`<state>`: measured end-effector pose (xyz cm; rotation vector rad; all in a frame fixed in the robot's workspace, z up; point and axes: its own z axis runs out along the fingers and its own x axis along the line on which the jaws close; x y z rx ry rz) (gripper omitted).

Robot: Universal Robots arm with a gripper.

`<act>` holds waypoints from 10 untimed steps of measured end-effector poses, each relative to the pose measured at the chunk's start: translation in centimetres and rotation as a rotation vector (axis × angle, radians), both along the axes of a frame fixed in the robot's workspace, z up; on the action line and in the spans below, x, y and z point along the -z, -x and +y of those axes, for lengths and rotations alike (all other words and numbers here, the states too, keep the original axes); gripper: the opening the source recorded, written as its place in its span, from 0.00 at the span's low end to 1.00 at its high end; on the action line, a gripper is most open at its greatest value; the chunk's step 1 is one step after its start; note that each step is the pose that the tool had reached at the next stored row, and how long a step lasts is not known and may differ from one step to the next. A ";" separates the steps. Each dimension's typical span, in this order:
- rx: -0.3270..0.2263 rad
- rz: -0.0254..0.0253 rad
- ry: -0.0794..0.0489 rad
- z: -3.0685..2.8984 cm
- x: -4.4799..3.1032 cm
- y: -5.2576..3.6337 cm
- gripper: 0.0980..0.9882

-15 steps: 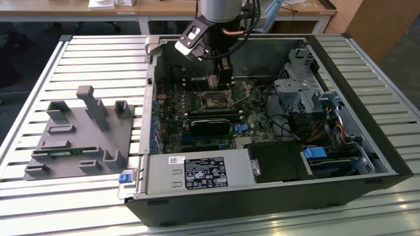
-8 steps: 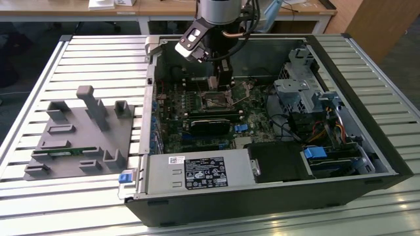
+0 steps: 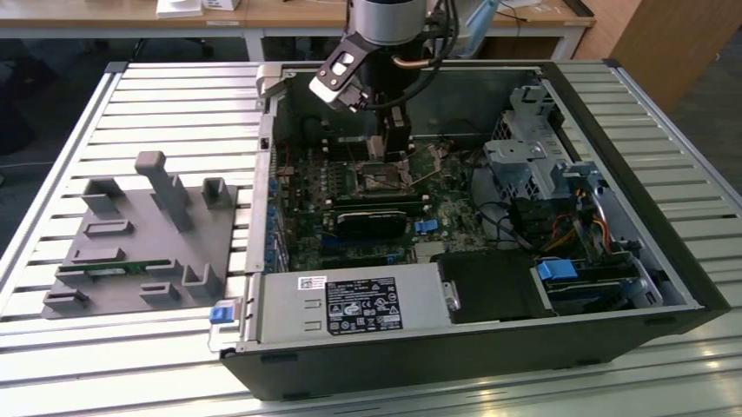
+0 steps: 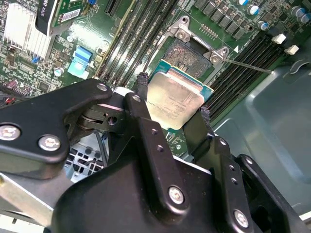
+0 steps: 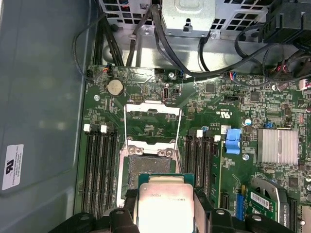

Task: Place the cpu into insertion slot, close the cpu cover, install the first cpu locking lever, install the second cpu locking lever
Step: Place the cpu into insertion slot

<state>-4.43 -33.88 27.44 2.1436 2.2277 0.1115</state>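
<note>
The worktop [image 3: 174, 113] is a slatted metal surface. Near its edge at the exterior view's left lies a grey fixture plate [image 3: 145, 234] with upright posts; a small green module [image 3: 110, 269] rests in one of its recesses. Just beside the plate, the open computer case [image 3: 464, 356] takes up the middle of the worktop and reaches close to the edge at the exterior view's right. A labelled power supply [image 3: 347, 304] sits along the case wall nearest the camera; a black block [image 3: 377, 221] sits on the green motherboard [image 3: 308, 234]; a drive cage [image 3: 522, 161] stands toward the exterior view's right.

The arm [image 3: 388, 26] reaches down into the case from the worktop's far edge; the claw [image 3: 397, 148] hangs directly over the insertion slot [image 3: 377, 180].

In the second wrist view the claw [image 4: 173, 94] is clamped on the cpu [image 4: 175, 104]. One black finger [image 4: 141, 92] bears on one edge of the chip and its partner on the opposite edge; the pale metal top faces the camera. The cpu is held above the motherboard, partly overlapping the insertion slot [image 4: 187, 53], and is not seated; the slot's dark contact field lies bare. A thin lever rod [image 4: 248, 65] runs out from one corner of the slot.

In the first wrist view the cpu cover [image 5: 154, 105] stands open beyond the slot; green board shows through its window.
</note>
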 end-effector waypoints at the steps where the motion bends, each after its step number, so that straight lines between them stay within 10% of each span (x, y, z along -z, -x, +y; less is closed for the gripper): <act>1: 0.000 -0.0001 0.000 0.00 0.03 0.00 0.50; 10: 0.000 0.0000 0.000 0.00 0.29 0.00 0.50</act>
